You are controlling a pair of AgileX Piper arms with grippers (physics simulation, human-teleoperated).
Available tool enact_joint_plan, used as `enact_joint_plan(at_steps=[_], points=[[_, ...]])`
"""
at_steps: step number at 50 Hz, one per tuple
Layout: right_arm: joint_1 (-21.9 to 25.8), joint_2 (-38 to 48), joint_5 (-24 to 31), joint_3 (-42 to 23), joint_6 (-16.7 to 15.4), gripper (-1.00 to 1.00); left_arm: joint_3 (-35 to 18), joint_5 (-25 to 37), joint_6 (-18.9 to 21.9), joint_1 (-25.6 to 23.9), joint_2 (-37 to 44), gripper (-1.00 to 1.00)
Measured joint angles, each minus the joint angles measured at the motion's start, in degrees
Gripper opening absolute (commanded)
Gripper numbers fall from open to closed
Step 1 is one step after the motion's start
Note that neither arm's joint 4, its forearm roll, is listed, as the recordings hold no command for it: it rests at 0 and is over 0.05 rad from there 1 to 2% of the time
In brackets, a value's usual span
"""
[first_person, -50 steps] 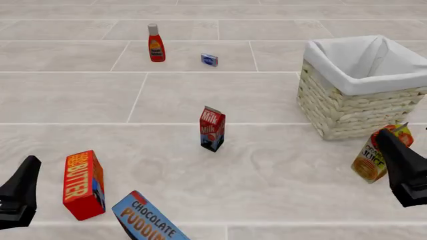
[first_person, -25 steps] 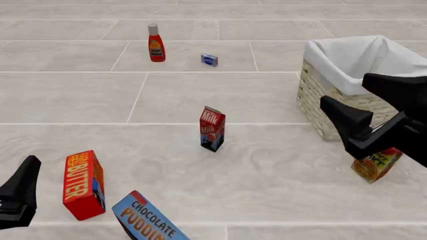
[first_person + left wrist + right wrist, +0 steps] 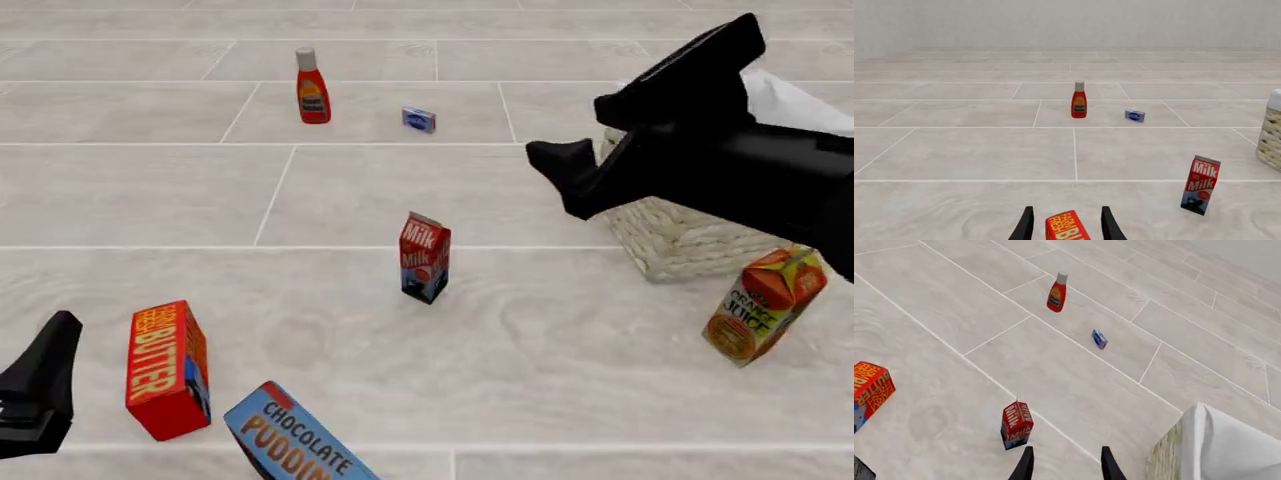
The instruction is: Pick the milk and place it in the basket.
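The milk (image 3: 424, 258) is a small red and dark blue carton standing upright mid-table; it also shows in the left wrist view (image 3: 1201, 185) and the right wrist view (image 3: 1016, 424). The wicker basket (image 3: 681, 235) with white lining stands at the right, partly hidden by my right arm; its corner shows in the right wrist view (image 3: 1201, 450). My right gripper (image 3: 567, 125) is open and empty, raised in front of the basket, right of and above the milk; its fingers (image 3: 1026, 462) show no object between them. My left gripper (image 3: 47, 380) is open and empty at the near left.
A red butter box (image 3: 168, 370) and a blue chocolate pudding box (image 3: 287, 435) lie near left. An orange juice carton (image 3: 761, 305) stands in front of the basket. A ketchup bottle (image 3: 312, 88) and a small blue box (image 3: 419, 119) sit far back.
My right arm has risen from the near right and swung up and left, in front of the basket, uncovering the orange juice carton. The left arm and all objects have not moved.
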Motion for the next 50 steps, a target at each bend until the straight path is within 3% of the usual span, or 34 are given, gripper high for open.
enact_joint_plan(at_steps=[16,30,50], points=[[3.49,13.3,3.11,-10.01,2.91,1.0,0.0,0.0,0.0,0.0,0.0,1.0],[5.37,23.62,5.56,-18.39,3.19,1.0,0.0,0.0,0.0,0.0,0.0,1.0],[6.94,32.45,6.2,-23.86,4.79,1.0,0.0,0.0,0.0,0.0,0.0,1.0]])
